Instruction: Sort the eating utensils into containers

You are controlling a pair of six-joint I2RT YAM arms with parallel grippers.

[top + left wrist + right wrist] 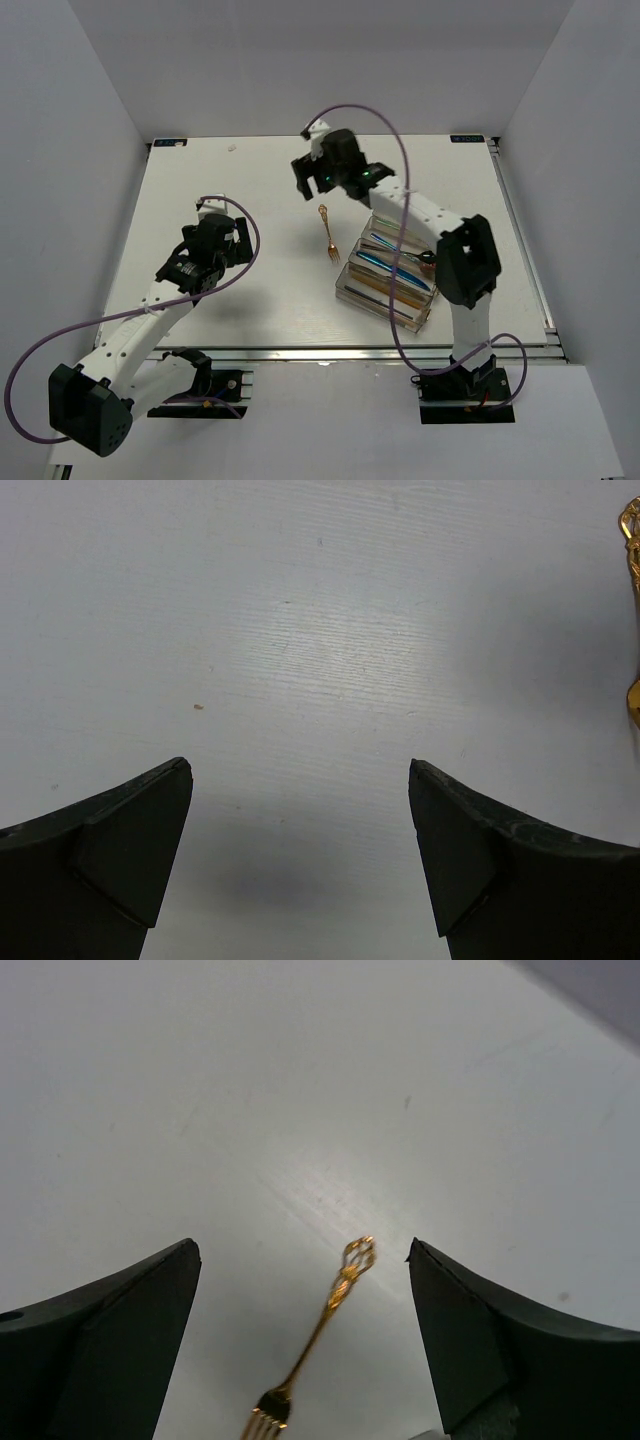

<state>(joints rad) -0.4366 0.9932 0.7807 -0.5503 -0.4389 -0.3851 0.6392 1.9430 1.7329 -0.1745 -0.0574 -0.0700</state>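
- The white table (250, 300), matte and faintly streaked, is boxed in by plain pale walls (90, 100) on three sides.
- The gold fork (327, 235) lies flat on the bare surface, tines toward the arm bases, just left of the clear organizer tray (375, 303).
- The right gripper (300, 1250) hovers above the fork's handle, jaws spread, holding nothing.
- The left gripper (300, 810) hangs over bare table, jaws likewise apart and empty.

the right gripper (300, 1255) is wide open over the white table (220, 1080). the gold fork (318, 1335) lies on the table between the two dark jaws, touching neither; its tines point to the bottom edge, its ornate handle end to the upper right.
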